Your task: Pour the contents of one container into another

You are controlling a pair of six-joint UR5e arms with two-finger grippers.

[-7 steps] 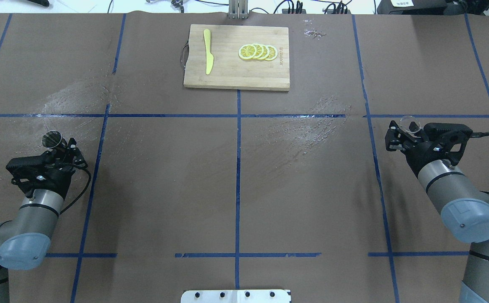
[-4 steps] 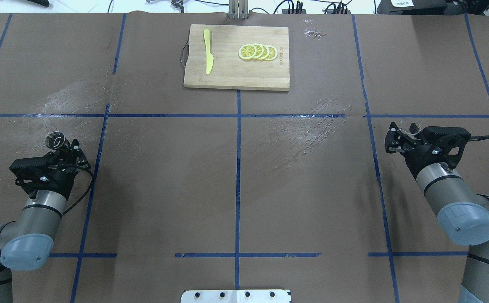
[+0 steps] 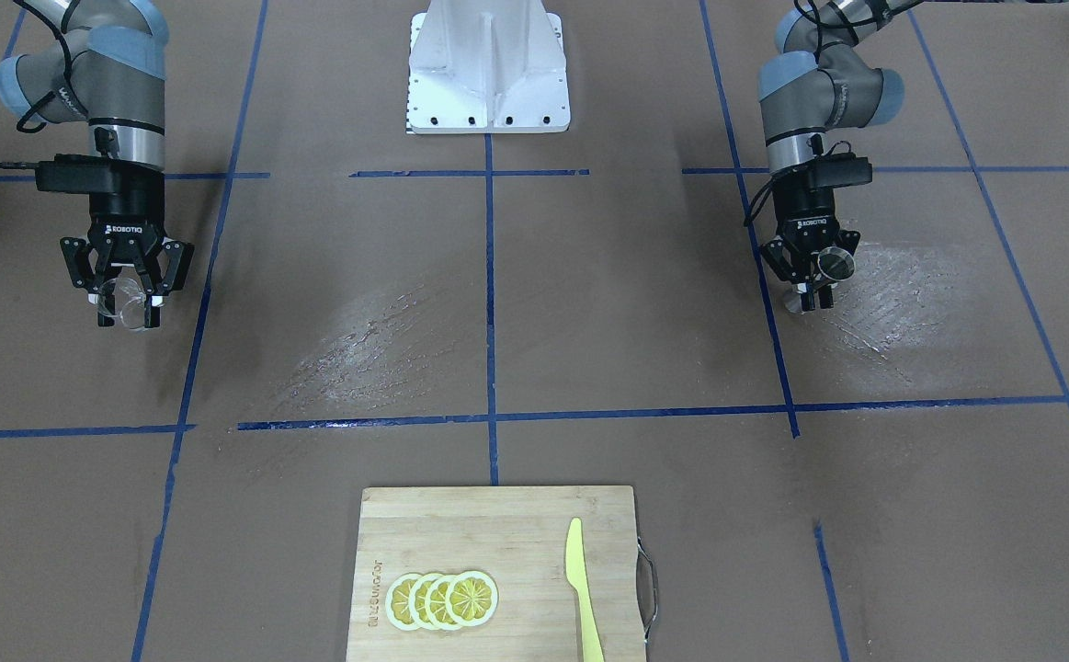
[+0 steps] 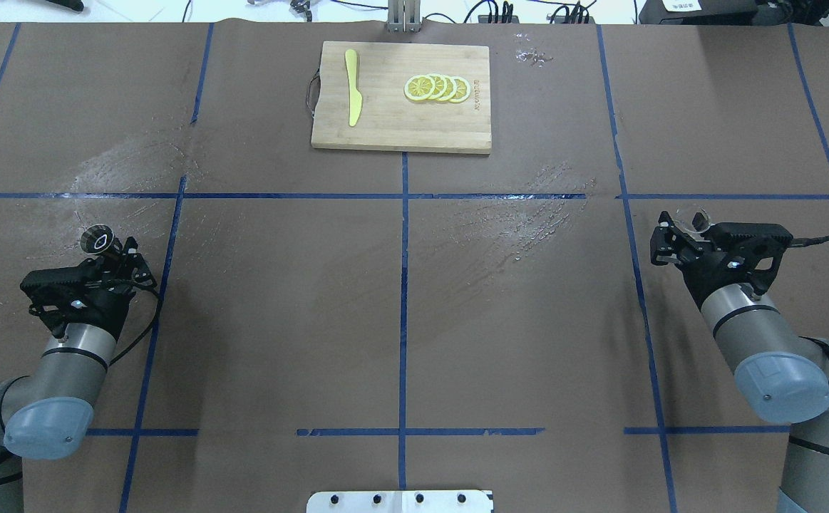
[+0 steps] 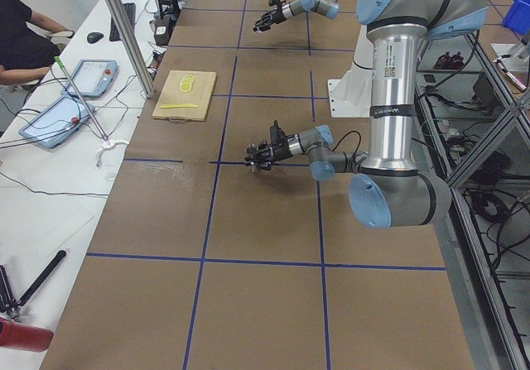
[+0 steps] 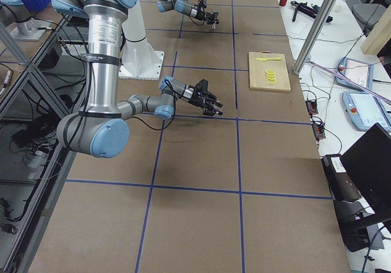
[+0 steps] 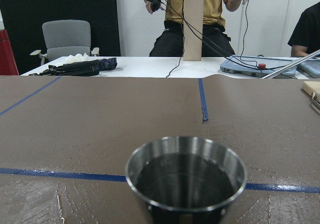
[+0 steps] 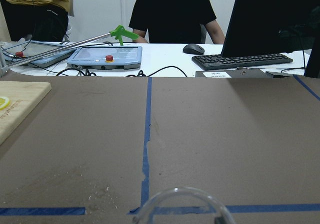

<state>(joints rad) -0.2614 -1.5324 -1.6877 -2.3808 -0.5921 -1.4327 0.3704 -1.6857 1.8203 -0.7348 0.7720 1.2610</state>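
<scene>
The metal jigger (image 4: 98,240) is upright at the table's left side, and my left gripper (image 4: 112,251) is shut on it. In the left wrist view the jigger (image 7: 186,179) fills the bottom centre, its bowl dark and shiny inside. In the front-facing view the jigger (image 3: 835,264) sits at the left gripper (image 3: 812,280) fingertips. My right gripper (image 4: 685,226) is shut on the clear glass cup (image 4: 696,216) at the right side. There the cup (image 3: 130,308) hangs low between the right gripper (image 3: 127,302) fingers. Only the cup's rim (image 8: 180,204) shows in the right wrist view. The two containers are far apart.
A bamboo cutting board (image 4: 385,121) at the far middle carries lemon slices (image 4: 437,87) and a yellow knife (image 4: 353,87). Wet streaks (image 4: 514,228) mark the brown paper near the centre and by the left arm. The robot's white base plate (image 4: 400,501) is at the near edge. People sit beyond the table's far edge.
Both arms have drawn back slightly toward the robot and sunk lower. The jigger looks smaller from above and the glass cup has dropped a little; both stay gripped.
</scene>
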